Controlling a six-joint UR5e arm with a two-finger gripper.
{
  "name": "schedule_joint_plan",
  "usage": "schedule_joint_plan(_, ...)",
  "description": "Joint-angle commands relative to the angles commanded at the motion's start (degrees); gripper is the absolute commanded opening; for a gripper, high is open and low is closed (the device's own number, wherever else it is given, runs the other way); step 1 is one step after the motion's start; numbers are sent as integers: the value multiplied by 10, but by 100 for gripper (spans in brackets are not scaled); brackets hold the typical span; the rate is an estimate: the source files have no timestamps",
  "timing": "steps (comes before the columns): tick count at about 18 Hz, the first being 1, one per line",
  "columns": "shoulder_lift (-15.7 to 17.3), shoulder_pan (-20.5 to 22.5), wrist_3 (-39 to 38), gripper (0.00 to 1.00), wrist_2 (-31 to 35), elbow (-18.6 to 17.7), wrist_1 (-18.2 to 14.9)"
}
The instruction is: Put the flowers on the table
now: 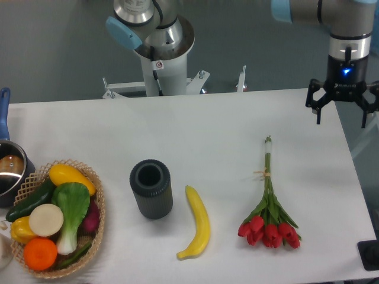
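**Tulips down on the table, gripper up in the corner**

Since only the one fixed camera covers this, everything comes from a single high angle. So, the flowers (269, 207) lie flat on the table (213, 127), right of centre, red heads toward the near edge and the tied stems pointing away toward the back. Nothing touches them. The stem tips are thin and pale against the white top, so where exactly they end is hard to make out.

Over at the far right corner, the gripper (342, 112) hangs well apart from the bunch, with its two fingers spread wide and nothing between them. The right finger sits almost on the picture's edge, and the arm above it runs out of the top of the picture, so most of it is cut off.

Left of the flowers there's a banana (198, 222), then a dark upright cylinder (151, 188) with an open top; its inside is just black, can't tell what's in it. Further left sits a wicker basket (95, 186) piled with vegetables and fruit, partly hiding each other. A pot (10, 168) with a blue handle is clipped by the left edge. At the bottom right corner a dark object (370, 254) is mostly out of view, no idea what it is.
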Motion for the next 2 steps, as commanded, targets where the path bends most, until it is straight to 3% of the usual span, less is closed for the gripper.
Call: schedule_joint_plan(2,-2,6,0,100,1,1,0)
